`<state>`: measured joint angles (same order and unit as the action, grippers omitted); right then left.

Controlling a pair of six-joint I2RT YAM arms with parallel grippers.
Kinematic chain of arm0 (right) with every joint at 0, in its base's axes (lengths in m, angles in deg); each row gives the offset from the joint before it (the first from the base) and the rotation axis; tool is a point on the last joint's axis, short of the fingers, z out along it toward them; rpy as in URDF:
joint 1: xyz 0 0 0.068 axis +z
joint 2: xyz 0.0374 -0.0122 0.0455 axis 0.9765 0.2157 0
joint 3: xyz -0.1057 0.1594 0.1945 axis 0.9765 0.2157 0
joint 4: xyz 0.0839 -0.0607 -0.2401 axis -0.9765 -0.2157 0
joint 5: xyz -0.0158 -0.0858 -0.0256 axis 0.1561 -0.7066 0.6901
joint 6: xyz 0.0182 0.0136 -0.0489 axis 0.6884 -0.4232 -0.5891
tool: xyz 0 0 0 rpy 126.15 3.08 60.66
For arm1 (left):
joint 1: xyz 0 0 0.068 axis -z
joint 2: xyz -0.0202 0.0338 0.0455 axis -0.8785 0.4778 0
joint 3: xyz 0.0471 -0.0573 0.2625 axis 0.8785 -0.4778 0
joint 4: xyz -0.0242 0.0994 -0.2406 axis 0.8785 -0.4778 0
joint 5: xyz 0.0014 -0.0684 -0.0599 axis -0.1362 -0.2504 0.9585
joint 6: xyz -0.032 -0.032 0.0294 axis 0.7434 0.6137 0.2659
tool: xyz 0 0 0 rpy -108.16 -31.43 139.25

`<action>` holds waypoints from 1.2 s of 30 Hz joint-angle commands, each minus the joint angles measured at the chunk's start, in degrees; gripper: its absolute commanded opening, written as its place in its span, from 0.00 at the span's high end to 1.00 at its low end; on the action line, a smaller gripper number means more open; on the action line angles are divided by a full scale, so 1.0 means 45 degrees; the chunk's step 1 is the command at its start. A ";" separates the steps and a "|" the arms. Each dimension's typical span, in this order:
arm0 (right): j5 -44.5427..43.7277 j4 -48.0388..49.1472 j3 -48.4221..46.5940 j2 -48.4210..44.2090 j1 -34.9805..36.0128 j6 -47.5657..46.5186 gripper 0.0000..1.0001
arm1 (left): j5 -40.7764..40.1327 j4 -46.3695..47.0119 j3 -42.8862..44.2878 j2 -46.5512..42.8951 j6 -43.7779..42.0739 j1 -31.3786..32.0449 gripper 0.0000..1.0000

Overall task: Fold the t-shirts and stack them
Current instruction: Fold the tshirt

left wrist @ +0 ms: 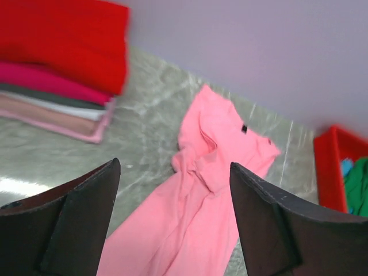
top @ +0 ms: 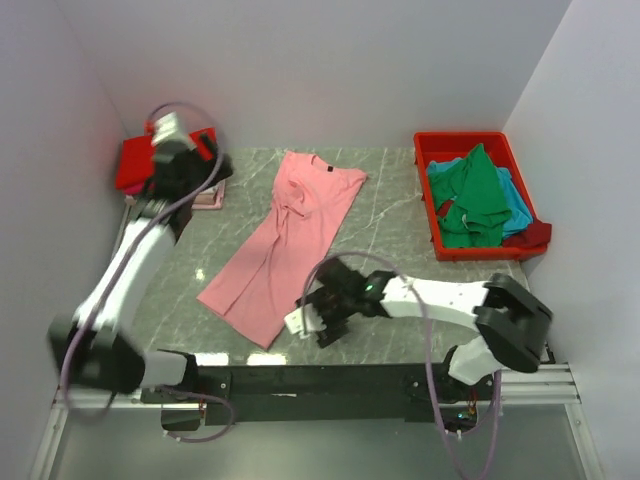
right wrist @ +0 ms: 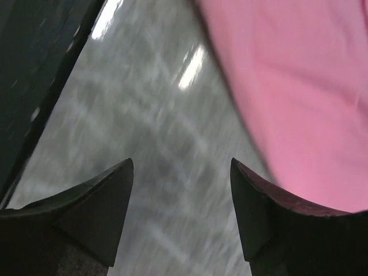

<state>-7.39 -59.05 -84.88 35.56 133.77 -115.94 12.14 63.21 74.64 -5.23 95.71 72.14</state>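
Right gripper (right wrist: 181,164): released, empty, lower centre of frame, just beside the hem of the light pink cloth t-shirt (top: 290,235) lying spread at centre. Left gripper (left wrist: 175,164): released, empty, upper left, by the stack of folded t-shirts (left wrist: 63,69).

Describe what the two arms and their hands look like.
Both the left arm and right arm have white links with black joints, each trailed by a looping lilac cable. The left hand and right hand each end in two dark, wedge-shaped fingers.
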 commanded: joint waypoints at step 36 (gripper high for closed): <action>-0.1367 -0.2421 0.2388 -0.1846 0.2428 -0.2457 0.83 | 0.6264 -0.2506 -0.8724 -0.8979 0.2847 -0.1045 0.18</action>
<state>-15.90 -62.83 -75.76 31.65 145.62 -125.38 30.39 47.38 37.86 -47.72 105.46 67.48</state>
